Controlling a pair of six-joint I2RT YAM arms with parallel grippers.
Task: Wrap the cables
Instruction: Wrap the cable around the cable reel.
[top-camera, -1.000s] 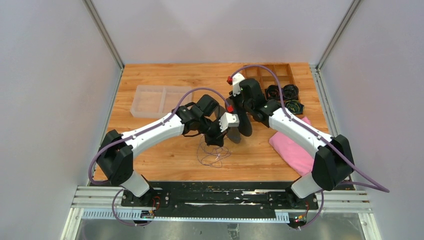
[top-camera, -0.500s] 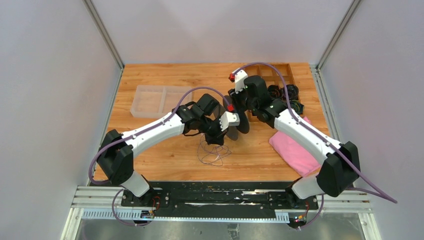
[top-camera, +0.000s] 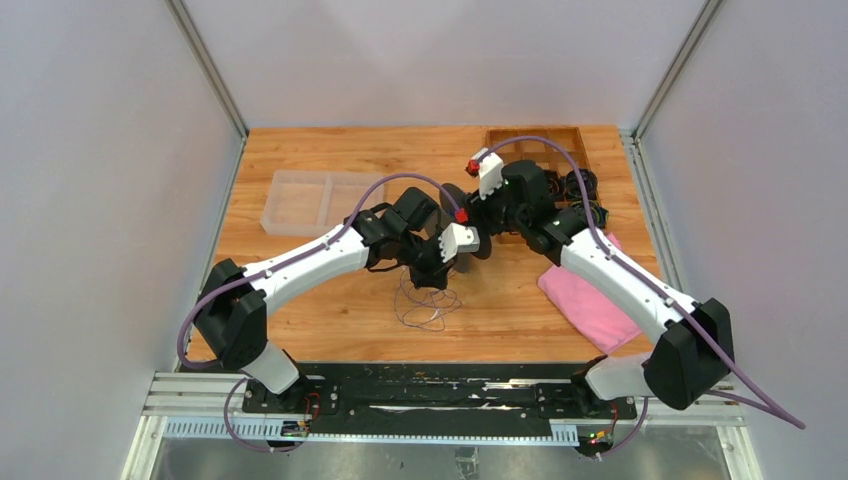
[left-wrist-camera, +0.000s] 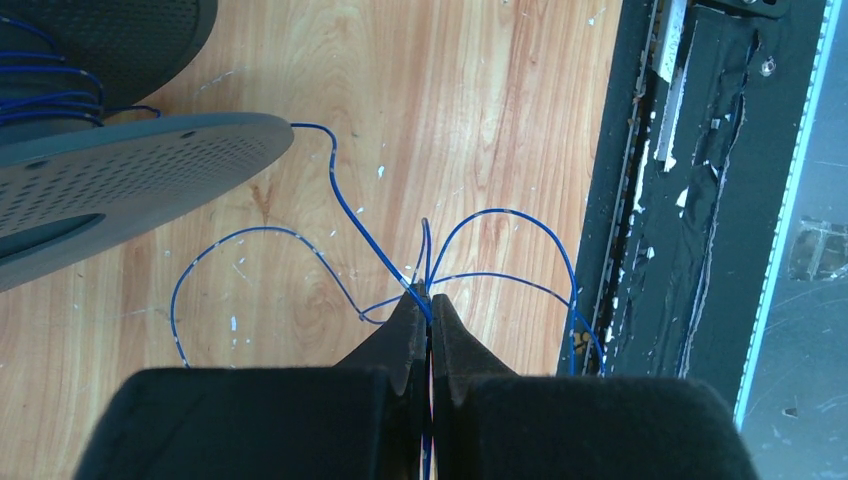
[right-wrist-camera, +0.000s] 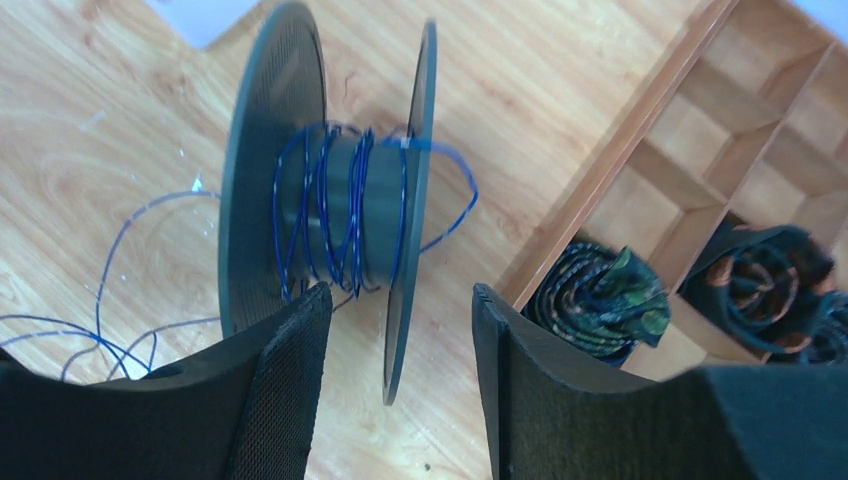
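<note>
The cables are one thin blue wire (left-wrist-camera: 497, 211) lying in loose loops on the wooden table (top-camera: 425, 308). Part of it is wound on the core of a dark grey spool (right-wrist-camera: 340, 200). The spool stands on edge (top-camera: 478, 243) and its perforated flange shows in the left wrist view (left-wrist-camera: 130, 165). My left gripper (left-wrist-camera: 428, 297) is shut on the wire just in front of the spool (top-camera: 432, 280). My right gripper (right-wrist-camera: 400, 292) is open, and the spool's right flange stands between its fingers without touching them.
A wooden compartment box (right-wrist-camera: 700, 150) at the back right holds tight dark coiled bundles (right-wrist-camera: 600, 300). A clear plastic tray (top-camera: 310, 200) sits at the back left. A pink cloth (top-camera: 590, 300) lies under the right arm. The black rail (left-wrist-camera: 690, 200) runs along the table's near edge.
My right gripper has opened and let go of the spool, and the right arm has risen and turned slightly. The left gripper stays shut on the wire.
</note>
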